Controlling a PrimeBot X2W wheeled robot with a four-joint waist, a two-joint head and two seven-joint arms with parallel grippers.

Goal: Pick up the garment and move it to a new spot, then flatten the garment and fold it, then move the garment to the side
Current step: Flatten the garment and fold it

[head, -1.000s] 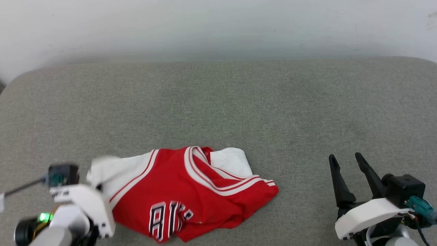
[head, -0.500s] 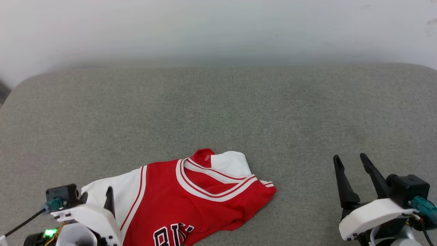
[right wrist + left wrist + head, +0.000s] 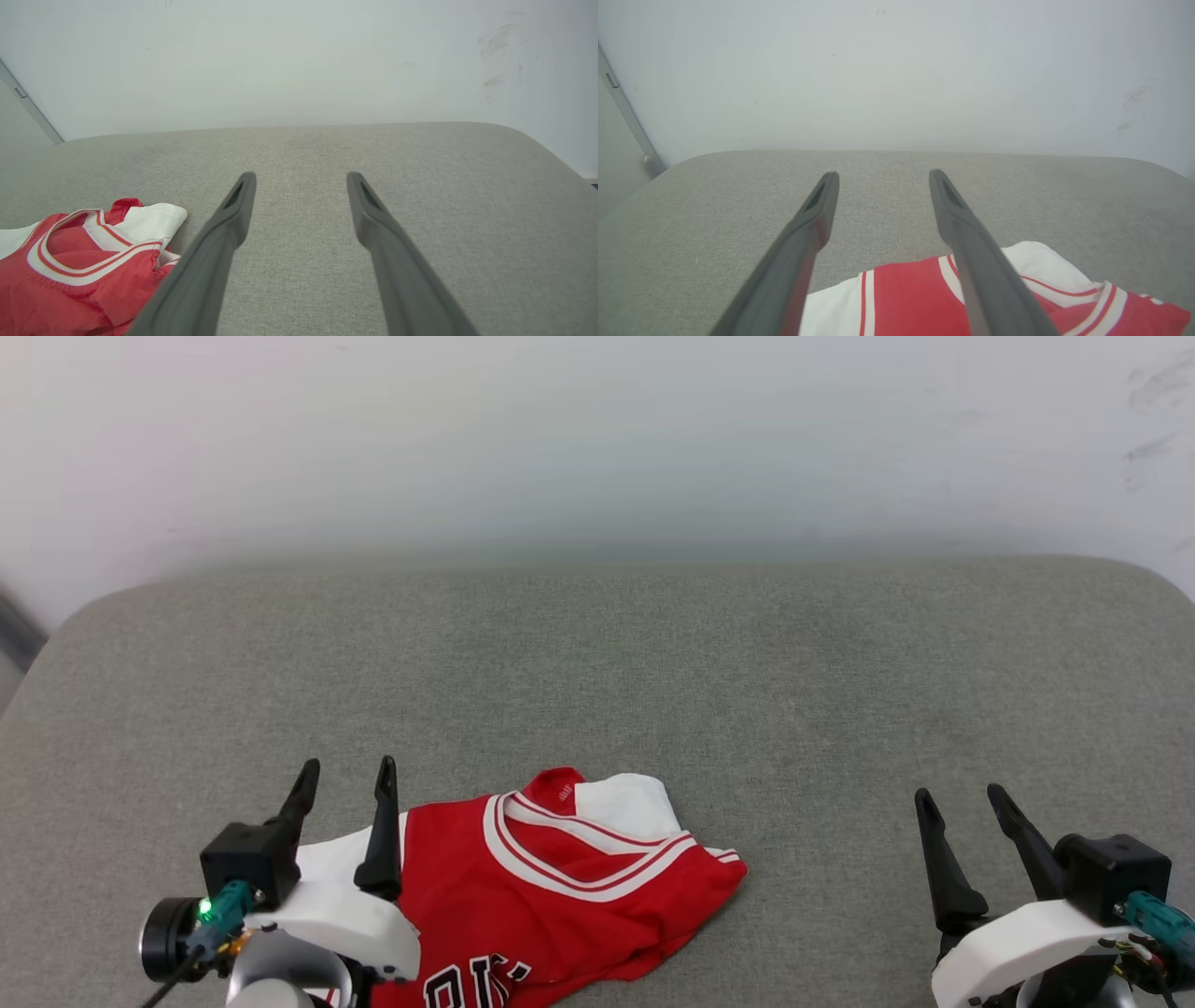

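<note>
The garment lies crumpled on the grey cushion near its front edge, left of centre: red body, white sleeves, striped neckline up, black letters at the bottom. My left gripper stands open over its white left sleeve, fingers raised and holding nothing. From the left wrist, the garment lies under the open left gripper. At the lower right my right gripper stands open and empty, well clear of the cloth. In the right wrist view the right gripper points over bare cushion, with the garment to its left.
The grey fabric cushion spreads wide, with rounded far corners. A pale wall rises behind it. Bare cushion stretches behind and to the right of the garment.
My left gripper has let go of the white sleeve, opened and risen beside it. The garment has settled flatter. The head camera has tilted, shifting the whole picture down.
</note>
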